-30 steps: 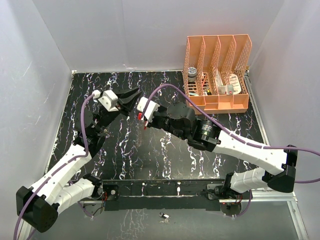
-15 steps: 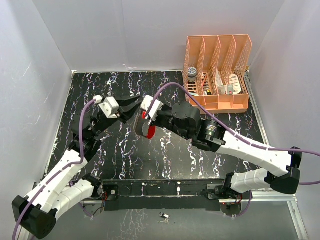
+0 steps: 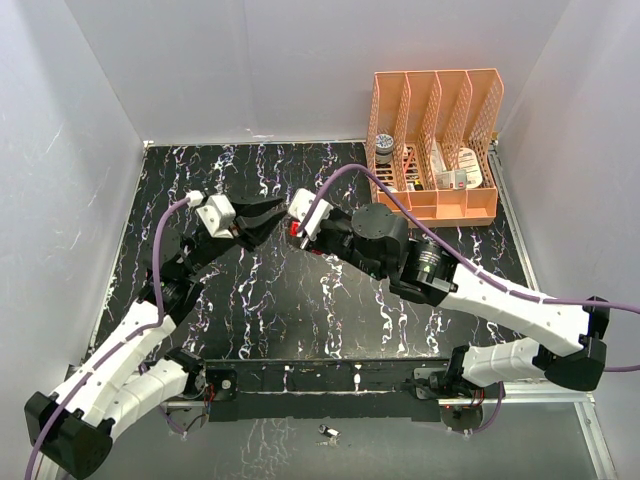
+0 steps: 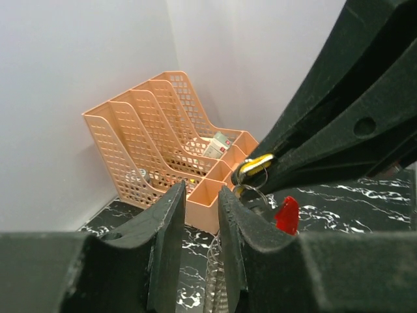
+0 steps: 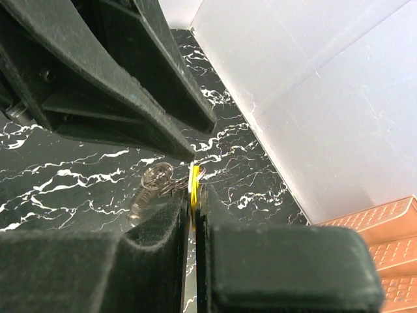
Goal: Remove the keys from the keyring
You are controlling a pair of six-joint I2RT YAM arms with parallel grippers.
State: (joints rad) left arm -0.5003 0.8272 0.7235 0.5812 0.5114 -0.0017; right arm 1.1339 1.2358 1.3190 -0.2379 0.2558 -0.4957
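Progress: no key is seen lying free on the counter (image 3: 330, 300). Both keys are judged not yet off the keyring (image 5: 156, 177), so the whole removal is left.

The yellow key (image 5: 193, 176) is clamped edge-on by the right gripper (image 5: 193, 195), whose fingers are clenched on it. The keyring is hung just below that key, and the red key (image 4: 287, 214) is dangled beside the ring.

The bundle is held in the air, left of the orange rack (image 3: 436, 145) and nearer the arm bases than the rack.

The left gripper (image 4: 202, 195) is placed on the far side of the bundle from the rack, with its tips just beside the ring. Its fingers (image 4: 166, 241) are parted by a narrow gap, and nothing is seen clamped in them. A hold on the ring is judged to be what is needed next.
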